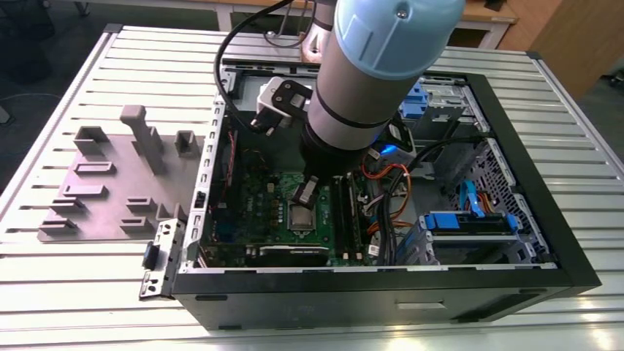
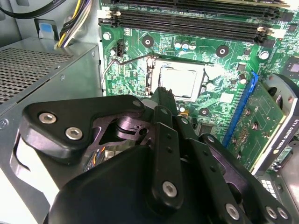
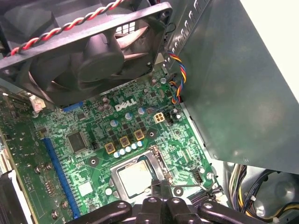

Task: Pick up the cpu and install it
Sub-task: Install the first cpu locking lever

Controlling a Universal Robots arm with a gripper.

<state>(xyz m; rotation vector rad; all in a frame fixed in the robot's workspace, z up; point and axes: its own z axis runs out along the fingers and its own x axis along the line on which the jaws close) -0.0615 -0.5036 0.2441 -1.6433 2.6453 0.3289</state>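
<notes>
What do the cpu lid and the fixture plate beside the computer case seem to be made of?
The cpu lid looks like metal with a dull, brushed silver-grey finish; it catches the light softly in both wrist views. The fixture plate looks like matte grey-purple plastic: it has an even colour, no shine and moulded raised blocks. Neither can be confirmed by sight alone.

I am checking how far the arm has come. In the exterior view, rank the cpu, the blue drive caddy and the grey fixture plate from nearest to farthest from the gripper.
1. The cpu, on the motherboard right below the gripper.
2. The blue drive caddy, inside the case toward the exterior view's right.
3. The grey fixture plate, outside the case on the exterior view's left.
</notes>
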